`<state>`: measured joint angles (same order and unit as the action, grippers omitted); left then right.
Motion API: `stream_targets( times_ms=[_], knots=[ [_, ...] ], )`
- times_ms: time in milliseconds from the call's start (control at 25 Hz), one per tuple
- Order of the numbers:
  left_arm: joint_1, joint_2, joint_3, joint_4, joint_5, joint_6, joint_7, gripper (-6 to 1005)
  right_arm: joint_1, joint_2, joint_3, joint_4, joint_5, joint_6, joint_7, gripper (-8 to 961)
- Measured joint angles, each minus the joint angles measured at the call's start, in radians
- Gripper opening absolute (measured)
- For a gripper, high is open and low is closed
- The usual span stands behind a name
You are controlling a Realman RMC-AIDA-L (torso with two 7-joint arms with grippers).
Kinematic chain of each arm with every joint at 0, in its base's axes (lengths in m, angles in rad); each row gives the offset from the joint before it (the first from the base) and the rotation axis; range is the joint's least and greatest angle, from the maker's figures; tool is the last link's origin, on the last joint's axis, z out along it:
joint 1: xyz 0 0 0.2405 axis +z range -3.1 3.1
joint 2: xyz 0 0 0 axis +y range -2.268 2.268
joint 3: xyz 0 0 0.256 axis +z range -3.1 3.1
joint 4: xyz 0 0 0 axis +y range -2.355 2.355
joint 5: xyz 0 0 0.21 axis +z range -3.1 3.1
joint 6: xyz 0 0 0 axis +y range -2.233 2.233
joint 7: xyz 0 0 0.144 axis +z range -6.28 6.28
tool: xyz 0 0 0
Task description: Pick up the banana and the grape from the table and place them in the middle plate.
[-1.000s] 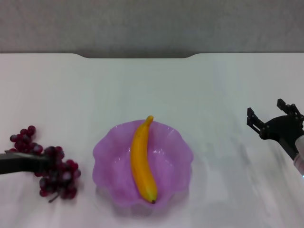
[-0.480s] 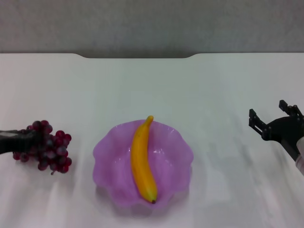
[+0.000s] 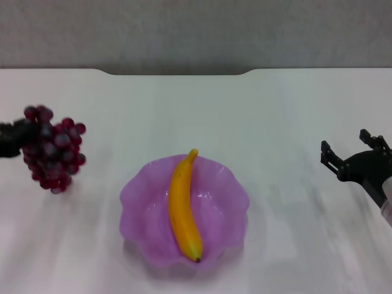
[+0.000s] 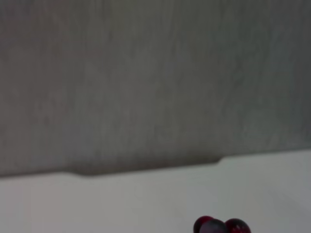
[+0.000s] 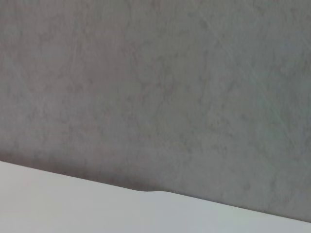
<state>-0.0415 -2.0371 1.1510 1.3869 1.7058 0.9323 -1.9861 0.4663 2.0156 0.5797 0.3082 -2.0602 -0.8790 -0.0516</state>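
The yellow banana point(image 3: 182, 208) lies lengthwise in the purple scalloped middle plate point(image 3: 229, 199) at the centre front of the white table point(image 3: 196, 110). My left gripper point(image 3: 24, 131) at the far left is shut on the dark red grape bunch point(image 3: 54, 153), which hangs from it in the air, left of the plate. A few grapes point(image 4: 218, 226) also show in the left wrist view. My right gripper point(image 3: 355, 156) is open and empty at the right edge, well right of the plate.
The table's far edge has a rounded notch point(image 3: 177, 72) with a grey wall point(image 3: 196, 30) behind. The wrist views show mainly that wall and the table edge.
My left gripper has lifted the grape bunch off the table, up and away from the front edge; the bunch now hangs down. The right gripper has barely moved.
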Motion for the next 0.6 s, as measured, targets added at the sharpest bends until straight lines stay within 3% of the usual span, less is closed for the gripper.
stream_targets(
  times_ms=[360,600],
  knots=[
    [0.027,0.001,-0.018,0.010,-0.230,0.023,0.165,144,0.000,0.001,0.000,0.000,0.000,0.000,0.001,887],
    [0.041,0.000,-0.053,0.034,-0.357,0.124,0.227,141,0.000,0.002,0.000,0.000,0.000,0.000,0.001,887]
  ],
)
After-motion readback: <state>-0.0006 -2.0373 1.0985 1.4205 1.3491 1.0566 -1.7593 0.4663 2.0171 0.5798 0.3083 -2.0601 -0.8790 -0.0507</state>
